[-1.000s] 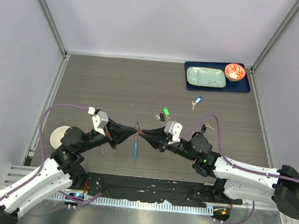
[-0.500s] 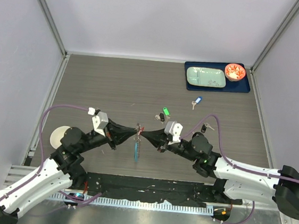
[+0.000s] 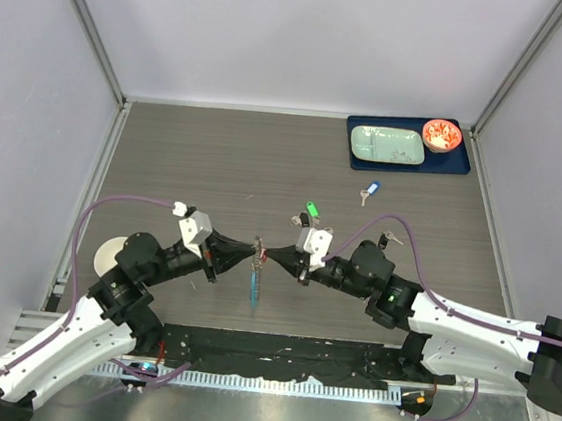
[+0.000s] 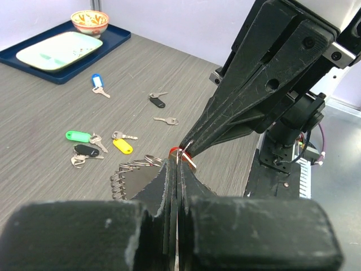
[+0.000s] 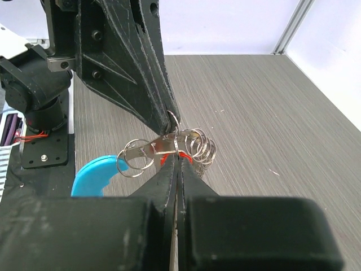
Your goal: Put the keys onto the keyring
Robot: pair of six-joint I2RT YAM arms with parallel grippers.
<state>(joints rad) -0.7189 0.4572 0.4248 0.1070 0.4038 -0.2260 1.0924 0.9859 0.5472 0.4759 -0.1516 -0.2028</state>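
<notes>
Left gripper (image 3: 252, 255) clamps silvery wire keyring (image 5: 198, 145), blue plastic crescent (image 5: 93, 176) hanging lengthwise below it. Right gripper (image 3: 264, 258) pinches red-headed silver key (image 5: 153, 148), blade crosswise.

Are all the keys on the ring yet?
Not yet. No key looks clearly threaded. The left end effector and right end effector, both shut, meet at the keyring and a red key. Green key, yellow key, blue key and others wait on the table.
</notes>
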